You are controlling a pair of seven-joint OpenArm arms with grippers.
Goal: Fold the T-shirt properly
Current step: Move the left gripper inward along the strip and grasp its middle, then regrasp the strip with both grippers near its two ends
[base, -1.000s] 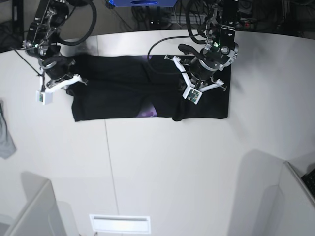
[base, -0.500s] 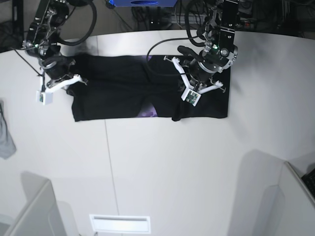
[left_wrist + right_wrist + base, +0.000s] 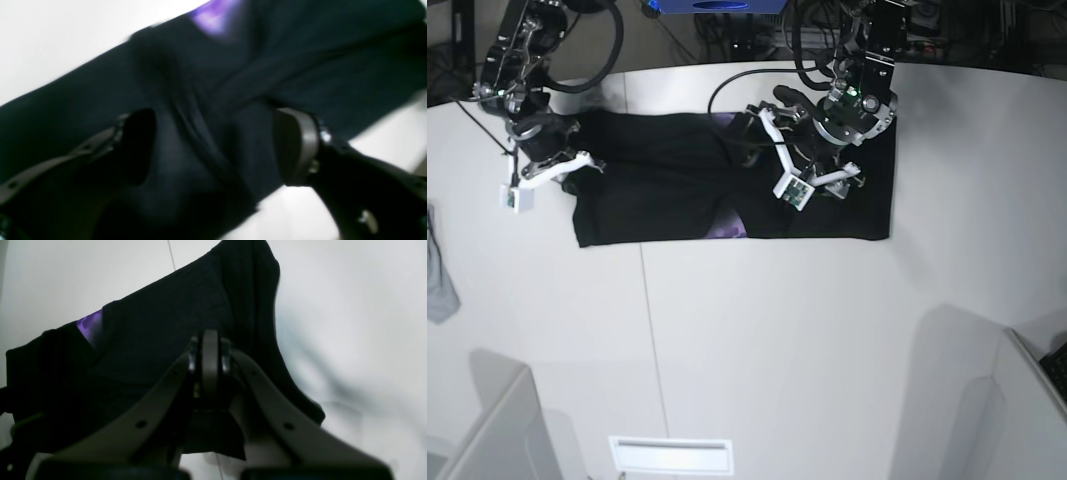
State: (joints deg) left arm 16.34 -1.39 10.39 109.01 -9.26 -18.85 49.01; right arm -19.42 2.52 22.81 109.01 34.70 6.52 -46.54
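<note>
the large black short-sleeved cloth t-shirt (image 3: 727, 195) lay flat as a long folded band across the far part of the pale white table (image 3: 777, 340), its near edge straight and its ends reaching toward both arms. a small patch of purple print (image 3: 727, 228) showed at the middle of that near edge, and the left wrist view caught the same purple at the top of the dark cloth (image 3: 213, 18). the left gripper (image 3: 213, 146) hung just above the shirt with its two fingers (image 3: 297, 146) spread wide and nothing between them but the wrinkled cloth below; it was released. in the base view that arm's white-framed head (image 3: 812, 165) stood over the shirt's right half, short of the end. the right gripper (image 3: 210, 356) was clenched, its grey fingertips (image 3: 210, 350) pressed together over the black cloth; whether a fold of the shirt was pinched between them could not be told. in the base view it (image 3: 552, 165) sat at the shirt's left end. a small grey cloth (image 3: 437, 275) lay at the table's left edge, well apart from the shirt. a white slotted panel (image 3: 670, 455) sat at the near edge of the table.
</note>
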